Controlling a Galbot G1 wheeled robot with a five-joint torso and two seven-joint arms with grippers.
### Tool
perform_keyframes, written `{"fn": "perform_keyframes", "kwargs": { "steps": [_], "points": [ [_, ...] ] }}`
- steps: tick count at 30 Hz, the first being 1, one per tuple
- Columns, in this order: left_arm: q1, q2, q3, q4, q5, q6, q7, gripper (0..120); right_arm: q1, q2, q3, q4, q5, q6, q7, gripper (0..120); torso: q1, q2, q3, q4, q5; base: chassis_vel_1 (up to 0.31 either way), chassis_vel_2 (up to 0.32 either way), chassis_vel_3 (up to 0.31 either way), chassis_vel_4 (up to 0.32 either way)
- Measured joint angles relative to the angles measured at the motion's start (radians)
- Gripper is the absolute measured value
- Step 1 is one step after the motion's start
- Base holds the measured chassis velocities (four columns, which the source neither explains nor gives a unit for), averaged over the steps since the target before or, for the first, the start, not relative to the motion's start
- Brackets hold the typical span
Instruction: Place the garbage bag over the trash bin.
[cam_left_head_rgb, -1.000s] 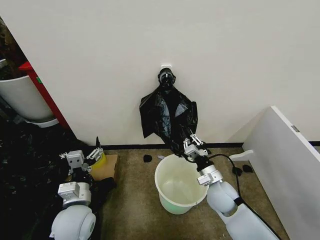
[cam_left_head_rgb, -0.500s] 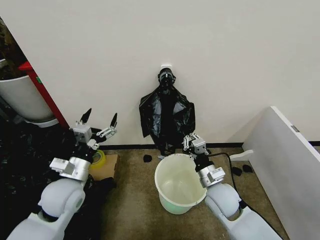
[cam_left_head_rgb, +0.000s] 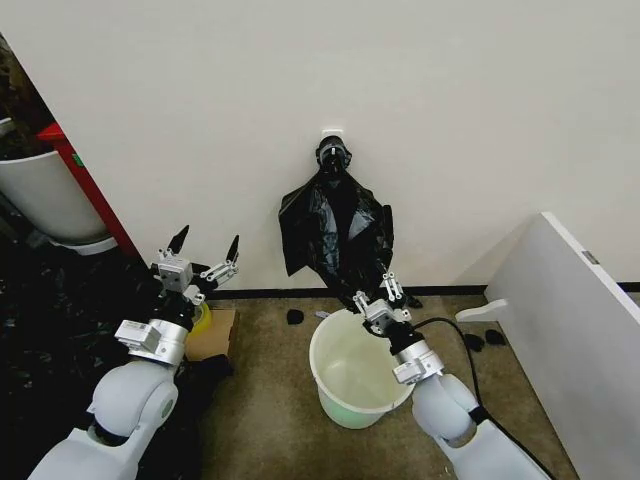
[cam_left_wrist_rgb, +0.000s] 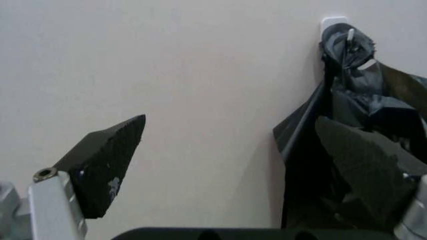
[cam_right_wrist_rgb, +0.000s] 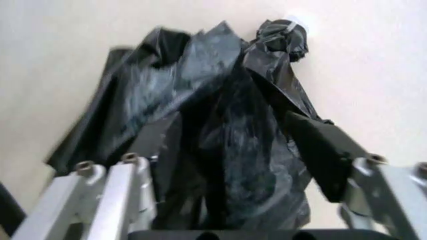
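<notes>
Left tool (cam_left_head_rgb: 204, 250) raised near the wall, fingers spread wide, holding nothing; garbage bag (cam_left_head_rgb: 335, 232) hangs from a white wall hook (cam_left_head_rgb: 332, 132), glossy, wrinkled black, knotted at top, fanning downward; right tool (cam_left_head_rgb: 379, 291) open at its lower edge, above the far rim of the white trash bin (cam_left_head_rgb: 357, 370) on the floor.

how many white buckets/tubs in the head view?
2: the trash bin on the floor between both arms, below the garbage bag hanging on the wall; a larger white tub at the far left edge, partly cut off. Others may be hidden.
</notes>
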Motion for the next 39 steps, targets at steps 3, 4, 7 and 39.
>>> {"fn": "perform_keyframes", "kwargs": {
  "steps": [3, 4, 7, 39],
  "points": [
    [0.002, -0.009, -0.002, 0.0, 0.004, 0.002, -0.006, 100, 0.017, 0.008, 0.012, -0.033, -0.106, -0.048, 0.054, 79, 0.0, 0.0, 0.0, -0.0001, 0.0, 0.0, 0.0, 0.0, 0.0],
    [0.002, -0.012, -0.002, -0.001, 0.005, 0.003, -0.008, 100, 0.018, 0.009, 0.014, -0.035, -0.122, -0.064, 0.07, 81, 0.0, 0.0, 0.0, -0.0001, 0.0, 0.0, 0.0, 0.0, 0.0],
    [0.005, -0.017, -0.002, -0.005, 0.007, 0.006, -0.013, 100, 0.016, 0.01, 0.014, -0.033, -0.137, -0.104, 0.102, 88, 0.0, 0.0, 0.0, -0.0001, -0.0001, 0.0, 0.0, 0.0, 0.0],
    [-0.253, 0.169, 0.16, 0.089, -0.158, -0.069, 0.212, 100, 0.011, -0.008, -0.04, 0.118, 0.395, -0.079, 0.054, 0, 0.0, 0.0, 0.0, -0.0002, -0.0003, 0.0, 0.0, 0.0, 0.0]
  ]
}}
